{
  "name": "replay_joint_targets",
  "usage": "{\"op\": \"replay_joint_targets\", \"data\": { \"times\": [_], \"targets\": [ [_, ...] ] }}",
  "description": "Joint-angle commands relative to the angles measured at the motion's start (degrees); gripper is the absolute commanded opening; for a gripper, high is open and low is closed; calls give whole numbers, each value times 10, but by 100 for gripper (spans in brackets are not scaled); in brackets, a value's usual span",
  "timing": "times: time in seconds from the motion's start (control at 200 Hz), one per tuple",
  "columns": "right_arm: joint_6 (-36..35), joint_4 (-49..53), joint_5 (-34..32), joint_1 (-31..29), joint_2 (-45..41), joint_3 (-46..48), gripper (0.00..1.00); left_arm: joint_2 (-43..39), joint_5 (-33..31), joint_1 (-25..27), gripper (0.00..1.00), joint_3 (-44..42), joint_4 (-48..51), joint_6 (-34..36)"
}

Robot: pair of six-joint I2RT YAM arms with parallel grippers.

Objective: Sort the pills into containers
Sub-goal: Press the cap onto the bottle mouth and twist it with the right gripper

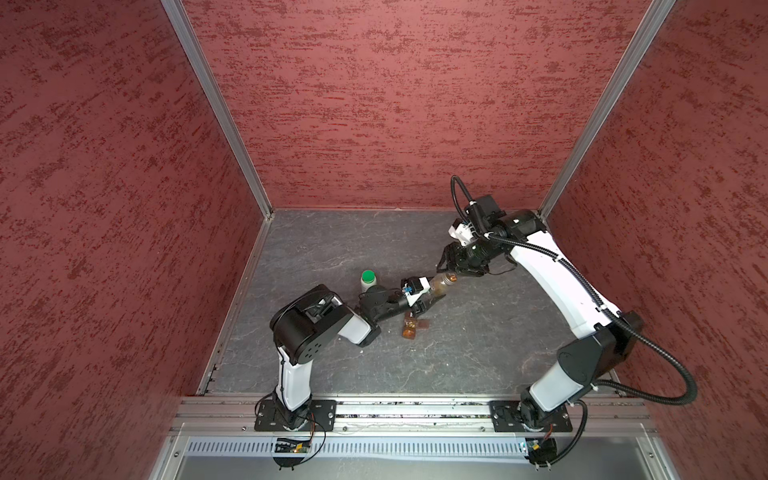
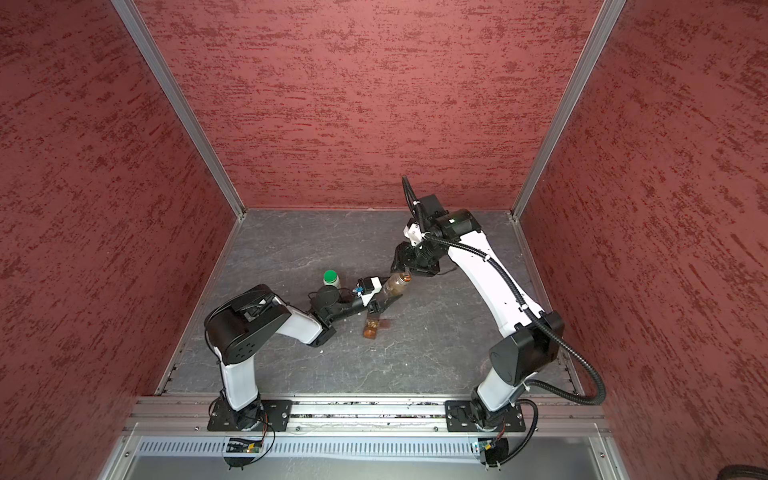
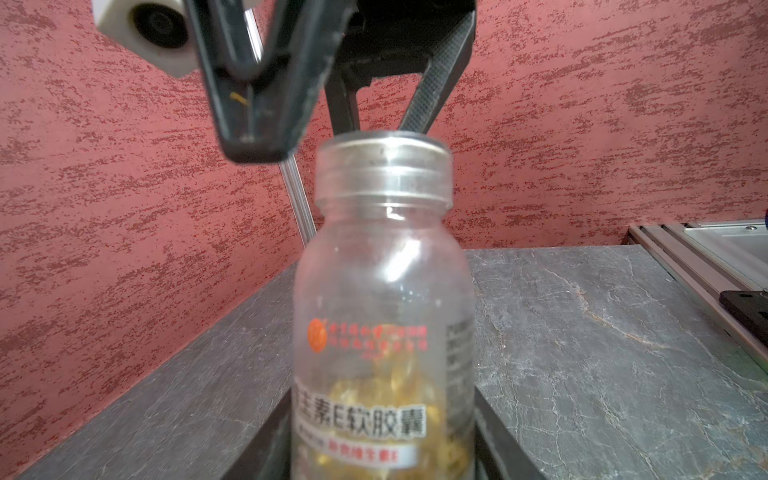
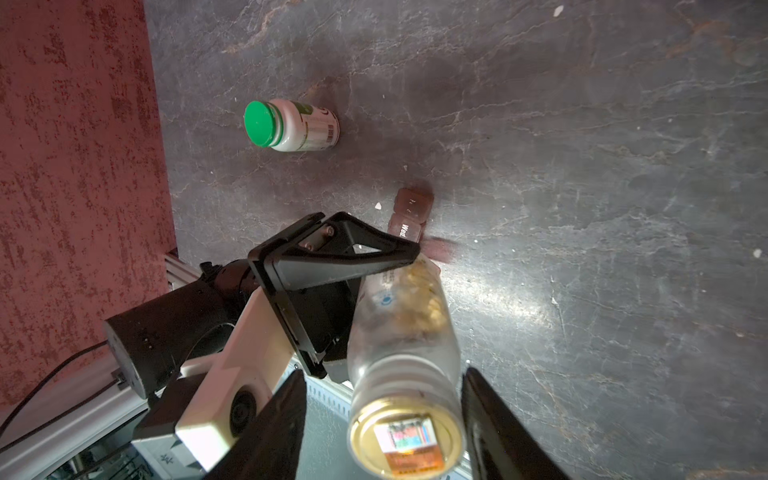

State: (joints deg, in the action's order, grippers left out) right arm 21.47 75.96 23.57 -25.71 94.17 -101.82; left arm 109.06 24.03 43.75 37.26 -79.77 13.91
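a: where do your grippers stand?

b: your left gripper (image 3: 383, 415) is clamped on the lower body of the clear bottle (image 3: 384, 270). it holds the bottle tilted above the table (image 1: 478, 353), with the cap (image 4: 405, 434) pointing toward your right arm. your right gripper (image 4: 384, 376) grips nothing. its jaws are parted and straddle the cap, one finger just beside it and the other with a clear gap.

a: and the pills?

b: the pills (image 4: 424, 291) you can see are yellow capsules piled inside that bottle, at the end your left gripper grips.

a: the containers?

b: the containers (image 1: 410, 329) lie flat on the table as one brown strip, just under your left gripper. in the right wrist view one end is hidden behind its finger and the bottle. a flap (image 4: 442, 249) sticks out sideways, seemingly an open lid. i cannot tell whether any cell holds a pill. the strip is near your left gripper but apart from it. the white bottle (image 1: 368, 281) with the green cap stands beside your left wrist.
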Motion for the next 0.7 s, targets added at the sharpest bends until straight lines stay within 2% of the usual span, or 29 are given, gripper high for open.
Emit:
{"op": "replay_joint_targets", "data": {
  "times": [0.0, 0.326, 0.536, 0.696],
  "targets": [
    [-14, 6, 19, -13, -15, -5, 59, -17, 6, -6, 0, -6, -11, -3],
    [-9, 14, 24, -40, -43, 21, 57, -21, 11, -19, 0, -7, -12, -5],
    [-2, 41, -67, -29, -21, -46, 64, -28, 15, -20, 0, -11, -12, -6],
    [-5, 53, -99, -25, 17, -92, 66, -33, 13, -20, 0, -16, -12, -9]
  ]
}}
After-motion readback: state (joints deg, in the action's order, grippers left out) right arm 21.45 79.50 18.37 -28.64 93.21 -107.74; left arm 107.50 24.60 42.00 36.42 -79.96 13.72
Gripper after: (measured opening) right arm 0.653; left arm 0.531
